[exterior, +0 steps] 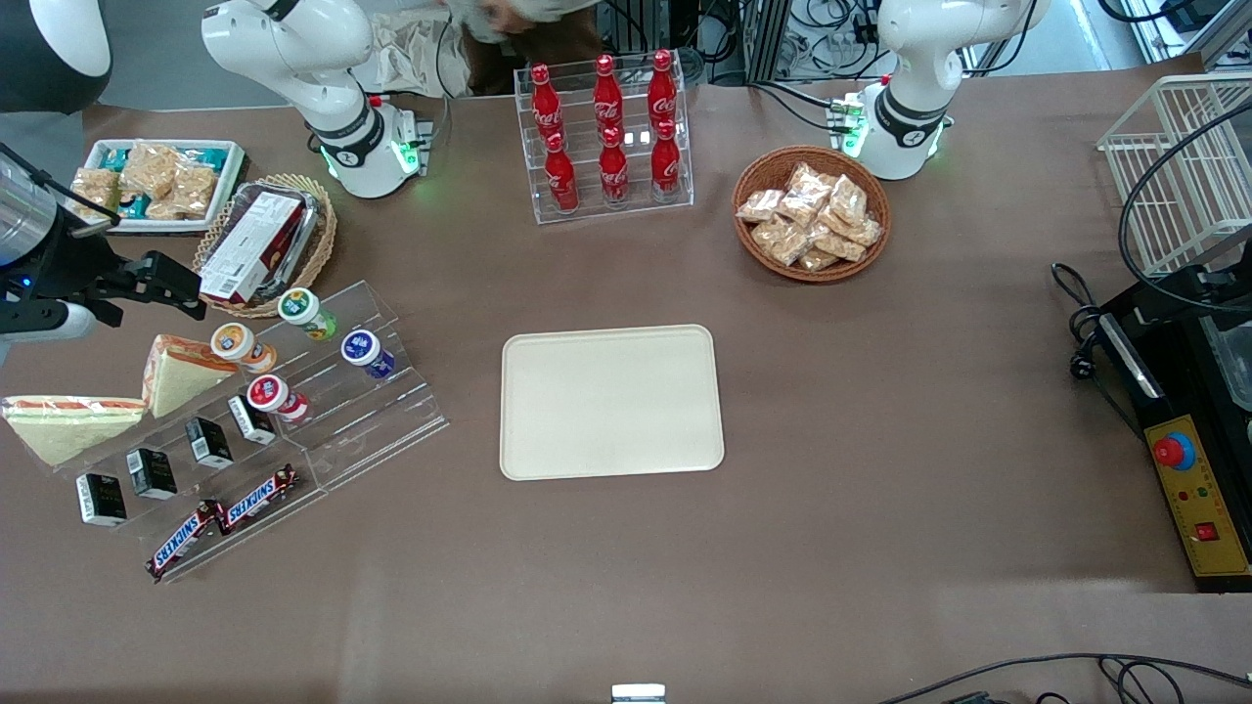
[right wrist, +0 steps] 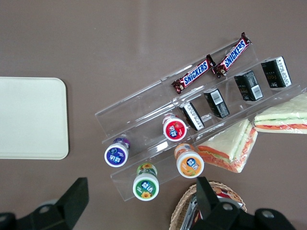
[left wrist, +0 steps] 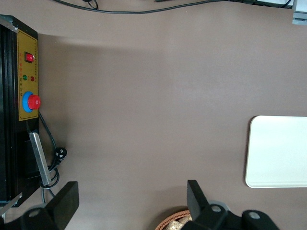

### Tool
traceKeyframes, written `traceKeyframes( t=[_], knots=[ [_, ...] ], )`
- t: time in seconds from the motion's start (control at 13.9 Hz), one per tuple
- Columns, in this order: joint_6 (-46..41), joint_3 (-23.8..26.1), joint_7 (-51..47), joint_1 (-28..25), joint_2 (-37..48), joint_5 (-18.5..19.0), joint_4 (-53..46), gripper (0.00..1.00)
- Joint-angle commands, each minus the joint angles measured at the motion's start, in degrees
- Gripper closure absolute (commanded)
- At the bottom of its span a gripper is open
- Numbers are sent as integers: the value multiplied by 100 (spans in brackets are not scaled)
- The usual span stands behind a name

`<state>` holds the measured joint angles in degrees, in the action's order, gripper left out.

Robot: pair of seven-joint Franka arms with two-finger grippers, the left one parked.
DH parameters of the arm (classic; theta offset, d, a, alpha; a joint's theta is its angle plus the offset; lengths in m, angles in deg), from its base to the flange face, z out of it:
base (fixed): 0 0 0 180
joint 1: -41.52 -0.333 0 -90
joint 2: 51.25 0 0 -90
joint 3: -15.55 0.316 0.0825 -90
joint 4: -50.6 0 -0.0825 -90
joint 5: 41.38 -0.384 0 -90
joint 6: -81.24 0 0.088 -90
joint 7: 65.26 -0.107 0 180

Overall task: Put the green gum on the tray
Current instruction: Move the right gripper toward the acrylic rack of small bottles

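While the tray sits bare mid-table, here is how the play stands, everything placed from the clear stepped rack:

Landmark: the clear stepped rack [exterior: 284,411], toward the working arm's end of the table.

Green gum: the green gum [exterior: 306,312] stands upright on the rack's top step, white lid up, with the orange bottle [exterior: 241,346] beside it on that step and the blue-purple bottle [exterior: 366,353] one step down, nearer the front camera. Nothing is touching it.

Other stock: a red-lidded bottle [exterior: 276,396] and small black cartons [exterior: 207,442] sit on the lower steps, and Snickers bars [exterior: 223,519] lie on the lowest step, nearest the front camera.

Tray: the tray [exterior: 611,402] lies flat on the table, well apart from the rack toward the parked arm's end, with nothing on it.

Gripper: the gripper [exterior: 161,284] hangs above the table just off the rack's top step, near the wicker basket [exterior: 323,230]; in the wrist view the fingers [right wrist: 72,199] are spread wide with nothing between them.

Step in hand: by my read, the approach. No grasp yet, gum not lifted.

Next move: it looks to call for lining the spread fingers over the green lid, dropping straight down without nudging the orange neighbour, then pinching the body.
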<state>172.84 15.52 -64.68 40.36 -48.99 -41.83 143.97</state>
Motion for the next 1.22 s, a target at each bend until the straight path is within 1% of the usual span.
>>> traceKeyframes(
  t=[0.0, 0.14, 0.29, 0.43, 0.5, 0.58, 0.72, 0.79, 0.86, 1.01, 1.15],
  knots=[
    [-64, -23, 39, 1, -15, 80, -56, 0],
    [-72, -23, 65, 36, 2, 98, -56, 0],
    [-378, -41, 126, 36, 37, 89, -47, 0],
    [-398, -50, 144, 71, 221, 80, 93, 0],
    [-328, -50, 153, 71, 413, 89, 355, 0],
    [-66, -50, 153, 71, 711, 89, 792, 0],
    [767, -58, 153, 71, 1475, 89, 1986, 0],
    [997, -59, 153, 63, 1688, 89, 2375, 0],
    [1061, -50, 144, 54, 1768, 89, 2579, 0],
    [1149, -50, 144, 54, 1716, 80, 2686, 0],
    [1455, -50, 144, 45, 1725, 71, 3045, 0]
  ],
)
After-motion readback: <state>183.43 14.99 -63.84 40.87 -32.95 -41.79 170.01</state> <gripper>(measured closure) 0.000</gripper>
